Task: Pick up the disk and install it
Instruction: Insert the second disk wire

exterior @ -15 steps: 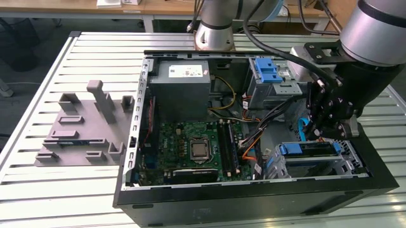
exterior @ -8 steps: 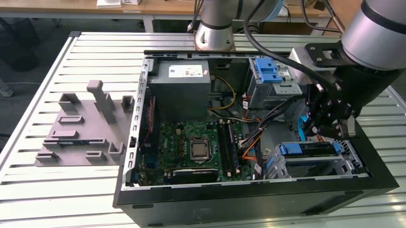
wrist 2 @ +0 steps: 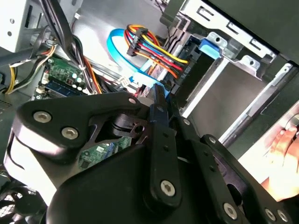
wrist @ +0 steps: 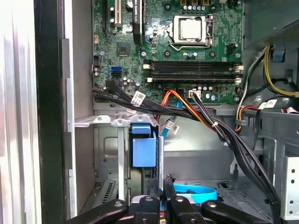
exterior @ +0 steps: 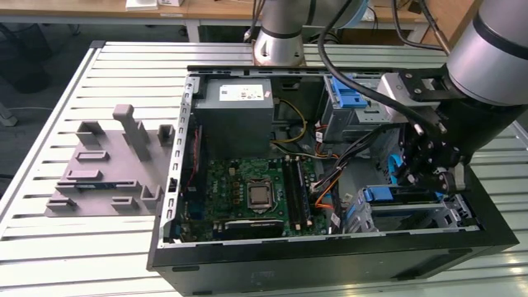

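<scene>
Inspection of the open computer case on the table: the disk sits in the lower drive cage at the lower right of the exterior view, not on the grey plastic stand at that view's left. Its long axis runs across the frame inside the cage, with the blue end handle turned toward the motherboard. The hand hangs just above the cage, close over the end of the disk away from the handle, so the disk lies directly beneath it and slightly toward the exterior view's left. In the first wrist view the same handle stands between the cage's upright walls, and the hand is near it but apart from it, offset to one side of the handle's line and close to a blue flat cable. The two fingers appear drawn together with nothing between them; the hand is judged clenched and empty, not grasping the disk. A dark cable bundle crosses between the motherboard and the cage, clear of the handle. The judgement is that the disk is already within its bay; whether it is fully seated cannot be told from these views.
</scene>
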### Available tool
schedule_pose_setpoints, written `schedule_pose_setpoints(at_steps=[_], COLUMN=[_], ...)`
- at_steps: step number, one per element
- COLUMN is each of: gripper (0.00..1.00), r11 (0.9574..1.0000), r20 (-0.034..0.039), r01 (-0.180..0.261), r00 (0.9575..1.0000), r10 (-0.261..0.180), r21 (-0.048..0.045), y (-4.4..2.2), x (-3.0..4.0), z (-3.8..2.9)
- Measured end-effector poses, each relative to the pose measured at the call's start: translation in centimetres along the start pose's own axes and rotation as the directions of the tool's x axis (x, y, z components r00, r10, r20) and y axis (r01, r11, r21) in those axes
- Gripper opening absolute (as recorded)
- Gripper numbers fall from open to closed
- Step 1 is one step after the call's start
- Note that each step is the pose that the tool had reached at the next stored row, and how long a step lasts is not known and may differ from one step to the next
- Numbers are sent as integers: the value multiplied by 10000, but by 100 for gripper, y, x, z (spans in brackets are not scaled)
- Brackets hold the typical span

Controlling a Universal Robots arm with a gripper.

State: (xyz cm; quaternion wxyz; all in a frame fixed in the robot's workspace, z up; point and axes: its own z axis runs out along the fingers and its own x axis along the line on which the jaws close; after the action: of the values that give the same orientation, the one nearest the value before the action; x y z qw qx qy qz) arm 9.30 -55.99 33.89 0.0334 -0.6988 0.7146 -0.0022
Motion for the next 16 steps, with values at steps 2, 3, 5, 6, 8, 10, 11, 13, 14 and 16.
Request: schedule_pose_setpoints(at_steps=[2,3,5,6,8,10,11,13,14,16], gripper=[16,16,16,16,16,16,16,16,16,16], r11=[10000,10000,10000,10000,10000,10000,10000,10000,10000,10000], r20=[1,1,1,3,2,9,11,11,13,14], r01=[10,13,20,20,21,22,25,33,35,42], r00=[10000,10000,10000,10000,10000,10000,10000,10000,10000,10000], r10=[-10,-13,-20,-20,-21,-23,-25,-33,-36,-43], r21=[19,32,49,51,56,64,67,75,79,88], y=[0,3,6,8,10,16,20,26,26,26], x=[3,6,11,13,20,27,29,31,34,41], z=[1,3,6,8,11,17,18,19,20,24])
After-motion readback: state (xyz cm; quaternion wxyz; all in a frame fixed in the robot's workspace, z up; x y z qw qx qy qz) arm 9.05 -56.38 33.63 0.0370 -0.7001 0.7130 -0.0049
